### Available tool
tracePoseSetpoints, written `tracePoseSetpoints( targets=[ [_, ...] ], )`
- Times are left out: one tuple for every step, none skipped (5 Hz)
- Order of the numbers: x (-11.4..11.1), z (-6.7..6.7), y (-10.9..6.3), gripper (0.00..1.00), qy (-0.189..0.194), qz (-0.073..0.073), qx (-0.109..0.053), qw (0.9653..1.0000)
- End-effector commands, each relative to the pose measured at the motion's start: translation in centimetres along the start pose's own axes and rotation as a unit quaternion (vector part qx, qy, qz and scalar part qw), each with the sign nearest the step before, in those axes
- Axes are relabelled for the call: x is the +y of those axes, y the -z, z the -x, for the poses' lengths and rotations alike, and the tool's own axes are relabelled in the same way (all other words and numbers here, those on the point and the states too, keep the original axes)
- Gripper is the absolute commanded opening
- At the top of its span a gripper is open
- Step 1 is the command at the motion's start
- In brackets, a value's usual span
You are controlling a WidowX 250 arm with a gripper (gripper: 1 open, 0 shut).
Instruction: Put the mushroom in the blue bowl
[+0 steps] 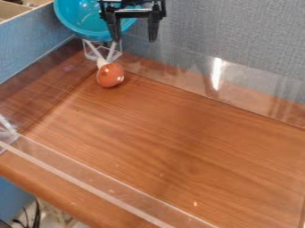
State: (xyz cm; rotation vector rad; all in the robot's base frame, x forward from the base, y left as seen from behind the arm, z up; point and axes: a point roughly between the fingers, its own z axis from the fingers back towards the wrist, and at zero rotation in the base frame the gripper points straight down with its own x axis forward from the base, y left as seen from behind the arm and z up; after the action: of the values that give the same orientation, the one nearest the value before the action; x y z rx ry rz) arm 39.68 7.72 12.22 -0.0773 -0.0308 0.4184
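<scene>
The mushroom (110, 77) lies on the wooden table near the back left corner, its orange-red cap facing the camera. The blue bowl (74, 15) is tilted at the top left, behind and above the mushroom, and is partly hidden by the gripper. My gripper (131, 32) hangs in the air above and slightly right of the mushroom, in front of the bowl's right edge. Its two black fingers (112, 28) are spread apart and hold nothing.
The wooden tabletop (179, 142) is ringed by a low clear acrylic wall (71, 174). A grey textured wall (226, 36) stands behind. A blue panel (27, 40) rises at the left, beside the bowl.
</scene>
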Motion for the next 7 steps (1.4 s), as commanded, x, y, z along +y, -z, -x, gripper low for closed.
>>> tracePoseSetpoints(
  targets=[
    [-0.57,-0.61,-2.32,1.0,0.007,0.008,-0.038,0.9992],
    [-0.54,-0.69,-2.24,1.0,0.005,0.01,-0.038,0.9992],
    [-0.52,-0.74,-2.17,1.0,0.003,0.011,-0.039,0.9992],
    [-0.51,-0.76,-2.19,1.0,0.0,0.013,-0.04,0.9991],
    [-0.5,-0.76,-2.2,1.0,-0.002,0.015,-0.04,0.9991],
    [-0.49,-0.75,-2.19,1.0,-0.005,0.016,-0.041,0.999],
    [-0.48,-0.71,-2.16,1.0,-0.007,0.018,-0.041,0.999]
  ],
)
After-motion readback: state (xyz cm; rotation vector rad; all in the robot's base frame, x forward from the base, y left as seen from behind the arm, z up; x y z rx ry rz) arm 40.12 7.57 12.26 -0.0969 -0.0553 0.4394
